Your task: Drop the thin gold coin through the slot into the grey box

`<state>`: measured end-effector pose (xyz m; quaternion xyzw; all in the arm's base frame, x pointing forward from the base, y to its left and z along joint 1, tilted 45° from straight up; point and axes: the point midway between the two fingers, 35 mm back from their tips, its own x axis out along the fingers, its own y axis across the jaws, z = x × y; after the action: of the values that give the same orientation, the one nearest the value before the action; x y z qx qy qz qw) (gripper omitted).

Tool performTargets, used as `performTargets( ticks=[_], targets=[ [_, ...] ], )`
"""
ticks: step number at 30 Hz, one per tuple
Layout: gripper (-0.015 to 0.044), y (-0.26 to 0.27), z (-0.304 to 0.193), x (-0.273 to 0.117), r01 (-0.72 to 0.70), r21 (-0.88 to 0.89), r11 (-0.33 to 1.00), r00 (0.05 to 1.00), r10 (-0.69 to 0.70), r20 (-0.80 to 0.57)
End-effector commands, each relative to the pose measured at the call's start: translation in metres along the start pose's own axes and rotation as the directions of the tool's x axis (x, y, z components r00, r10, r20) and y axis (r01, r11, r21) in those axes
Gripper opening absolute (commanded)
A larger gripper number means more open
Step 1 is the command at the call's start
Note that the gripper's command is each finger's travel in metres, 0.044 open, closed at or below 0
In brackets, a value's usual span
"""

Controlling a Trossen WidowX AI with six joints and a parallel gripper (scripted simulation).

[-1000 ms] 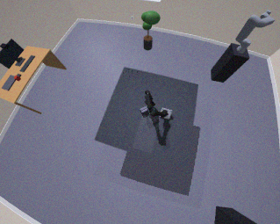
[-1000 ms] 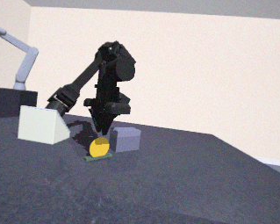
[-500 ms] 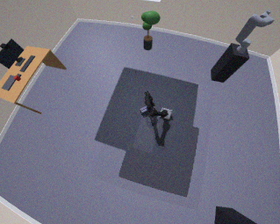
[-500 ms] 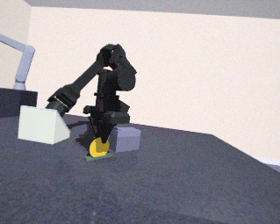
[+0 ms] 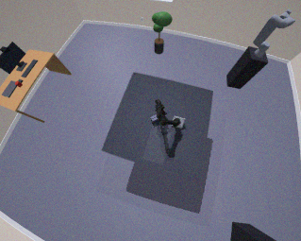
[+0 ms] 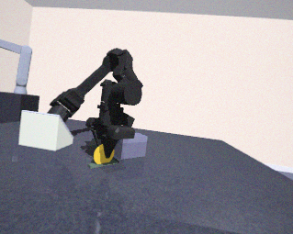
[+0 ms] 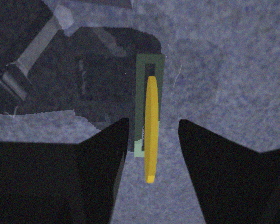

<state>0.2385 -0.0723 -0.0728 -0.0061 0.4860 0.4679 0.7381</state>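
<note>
Coin upright in holder, mid-surface, between part-open gripper fingers; nothing gripped. Risk: off-centre closing could tip it or wedge it against holder.

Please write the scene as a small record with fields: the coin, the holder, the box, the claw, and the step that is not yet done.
coin: gold coin, on its edge in its holder
holder: dark-green holder, flat on the table under the coin
box: grey box, just behind the coin in the exterior view; slot not visible
claw: claw open, one finger on each side of the coin, gaps on both sides, nothing held
not yet done: closing on the coin, lifting it, dropping it through the slot
</note>
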Motion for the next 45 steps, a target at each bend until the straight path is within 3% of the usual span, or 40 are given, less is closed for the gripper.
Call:
performTargets(
  ticks=[1, 10, 16, 27, 45],
  targets=[
    [0.0161, 0.002, 0.0, 0.007, -0.003, 0.006, 1.0, 1.0, 0.003, 0.004],
    [0.0161, 0.003, 0.0, 0.018, -0.004, 0.006, 1.0, 1.0, 0.004, 0.005],
    [0.0003, 0.003, 0.0, 0.018, -0.004, 0.006, 1.0, 1.0, 0.004, 0.005],
    [0.0, 0.003, 0.0, 0.016, -0.004, 0.006, 1.0, 1.0, 0.004, 0.005],
    [0.0, -0.002, 0.0, -0.026, 0.0, 0.007, 1.0, 1.0, 0.0, 0.001]
  ],
)
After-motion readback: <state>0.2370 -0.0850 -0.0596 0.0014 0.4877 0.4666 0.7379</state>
